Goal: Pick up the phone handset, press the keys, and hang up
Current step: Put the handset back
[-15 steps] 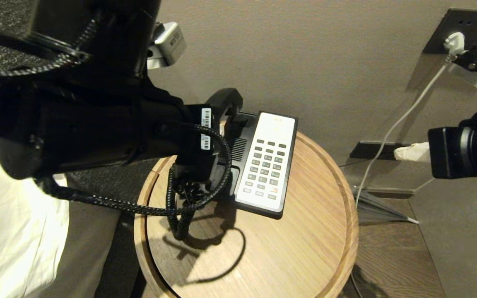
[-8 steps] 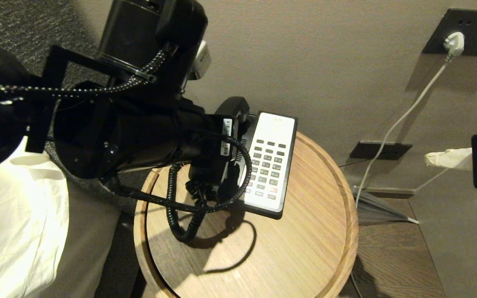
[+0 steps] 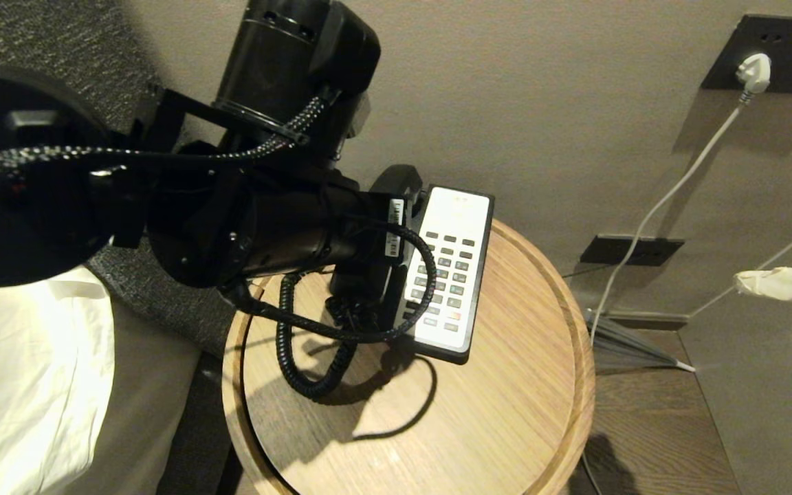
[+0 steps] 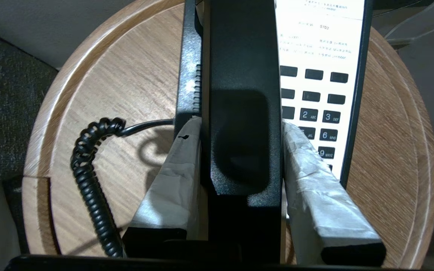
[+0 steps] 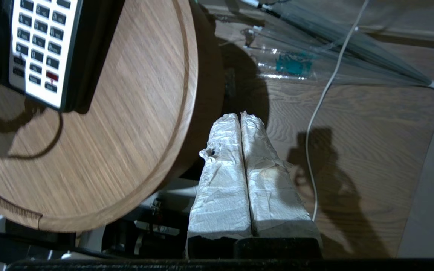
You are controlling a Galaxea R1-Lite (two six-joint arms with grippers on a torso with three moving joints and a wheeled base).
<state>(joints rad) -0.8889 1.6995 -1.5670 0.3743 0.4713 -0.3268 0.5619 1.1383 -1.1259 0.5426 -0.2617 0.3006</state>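
Head view: the left arm reaches in from nine o'clock over the round wooden surface (image 3: 492, 412); its bulk hides most of the phone handset (image 3: 396, 184), whose blocky far end shows at the phone base (image 3: 452, 265)'s eleven o'clock corner; the coiled cord (image 3: 293, 350) loops on the wood at the base's seven o'clock; the white keypad (image 3: 447, 271) lies partly hidden by the arm's black cable; a white plug (image 3: 753, 71) sits in the wall socket at one o'clock; the right claw (image 3: 777, 283) shows only as a wrapped tip at the three o'clock edge, well apart from the surface.

Left wrist view: the left claw (image 4: 241, 150) is partly open, its wrapped fingers (image 4: 307, 165) pressed against both flanks of the phone handset (image 4: 241, 113), gripping it; the handset lies over the phone base's left half, beside the keypad (image 4: 318, 98); whether it rests in the cradle or sits just above, I cannot tell.

Right wrist view: the right claw (image 5: 241, 120) is closed on nothing, fingers touching, over the wooden floor (image 5: 371, 150) beside the surface (image 5: 126, 113).
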